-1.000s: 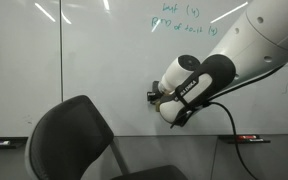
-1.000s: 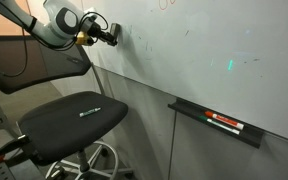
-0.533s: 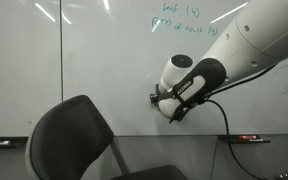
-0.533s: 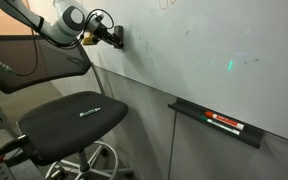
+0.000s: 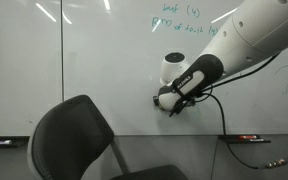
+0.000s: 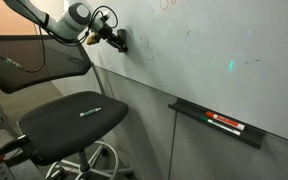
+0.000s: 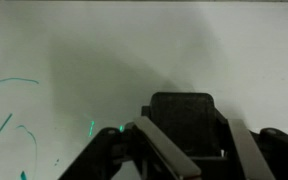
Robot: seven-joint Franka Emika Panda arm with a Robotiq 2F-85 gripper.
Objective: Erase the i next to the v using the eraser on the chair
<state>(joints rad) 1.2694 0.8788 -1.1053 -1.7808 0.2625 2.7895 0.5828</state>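
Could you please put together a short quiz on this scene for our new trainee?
1. True or false: the eraser is lying on the seat of the chair.
2. Where does the end effector hold the eraser? A) at the whiteboard; B) over the chair seat; C) inside a drawer.
3. Fill in the blank: the writing near the top of the whiteboard is ___ in colour.

Key: 1. False: it is gripped in the end effector. 2. A. 3. Teal.
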